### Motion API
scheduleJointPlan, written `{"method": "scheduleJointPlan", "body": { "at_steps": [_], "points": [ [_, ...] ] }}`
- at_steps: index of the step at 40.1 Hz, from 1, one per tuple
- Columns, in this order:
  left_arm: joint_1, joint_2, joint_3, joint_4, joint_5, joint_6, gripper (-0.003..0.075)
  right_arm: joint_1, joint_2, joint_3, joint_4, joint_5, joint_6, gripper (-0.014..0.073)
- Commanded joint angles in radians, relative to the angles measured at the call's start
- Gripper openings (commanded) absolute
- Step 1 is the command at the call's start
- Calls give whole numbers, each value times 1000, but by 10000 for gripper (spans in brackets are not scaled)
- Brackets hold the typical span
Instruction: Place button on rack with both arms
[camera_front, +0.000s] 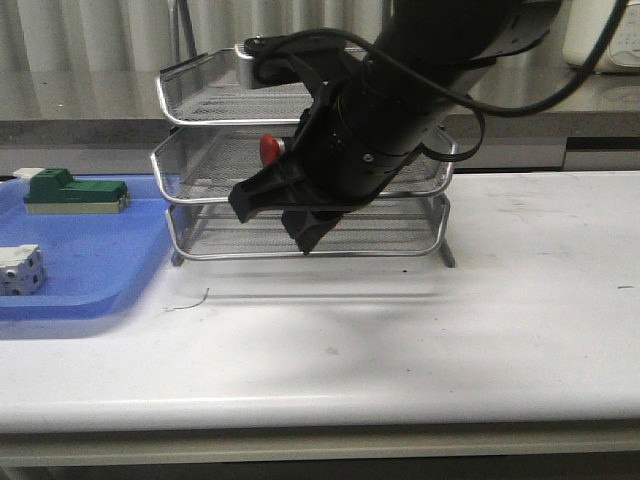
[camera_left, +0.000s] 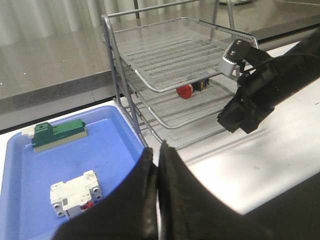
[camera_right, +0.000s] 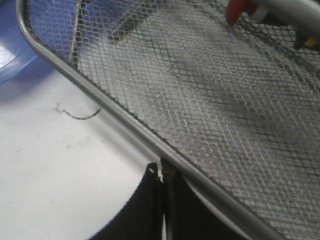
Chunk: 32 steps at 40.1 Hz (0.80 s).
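The button, with its red cap facing left, lies on the middle tier of the silver wire rack. It also shows in the left wrist view and in the right wrist view. My right gripper is shut and empty, just in front of the rack's front rim, apart from the button. It also shows in the left wrist view. My left gripper is shut and empty, above the table by the blue tray, and is out of the front view.
A flat blue tray lies left of the rack with a green-and-white block and a white cube-like part on it. A thin wire scrap lies on the white table in front of the rack.
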Motion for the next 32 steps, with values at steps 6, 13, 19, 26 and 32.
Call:
{"method": "scheduleJointPlan", "body": {
  "at_steps": [6,13,19,26,32],
  "points": [
    [4,10,-25,-16,-83,-9,-19,-16,-45,-77,-15,14,-3,-60],
    [4,10,-25,-16,-83,-9,-19,27,-148,-77,24,225,-3,-60],
    [4,10,-25,-16,-83,-9,-19,5,-292,-77,34,387,-3,-60],
    [4,10,-25,-16,-83,-9,-19,-153,-449,-74,31,514,-3,-60],
    [4,10,-25,-16,-83,-9,-19,-314,-575,-28,19,539,-3,-60]
  ]
}}
